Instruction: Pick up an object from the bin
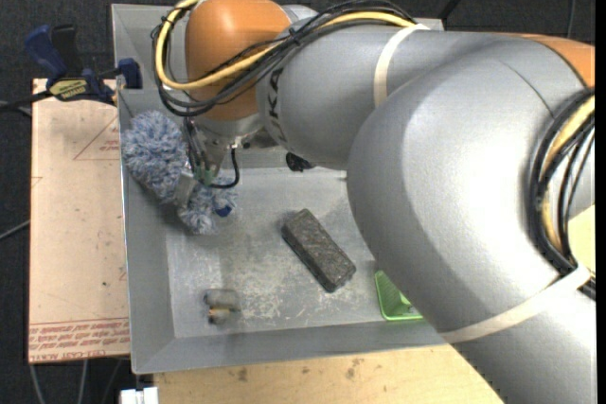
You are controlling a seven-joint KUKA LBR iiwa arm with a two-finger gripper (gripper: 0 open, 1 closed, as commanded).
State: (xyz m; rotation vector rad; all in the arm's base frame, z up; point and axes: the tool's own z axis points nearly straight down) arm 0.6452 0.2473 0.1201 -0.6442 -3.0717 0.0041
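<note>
Bin [147,298] contents: small brown lump [221,306] and green piece [393,300] lying nearest; dark grey block [317,248] lying midway; farther left, fluffy blue-white mop head [153,154] touching gripper [202,183], which is hanging at its right side, grip state impossible to tell.

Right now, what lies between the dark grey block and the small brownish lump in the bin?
Nothing: in the camera view, bare bin floor runs between the dark grey block and the small brownish lump.
</note>
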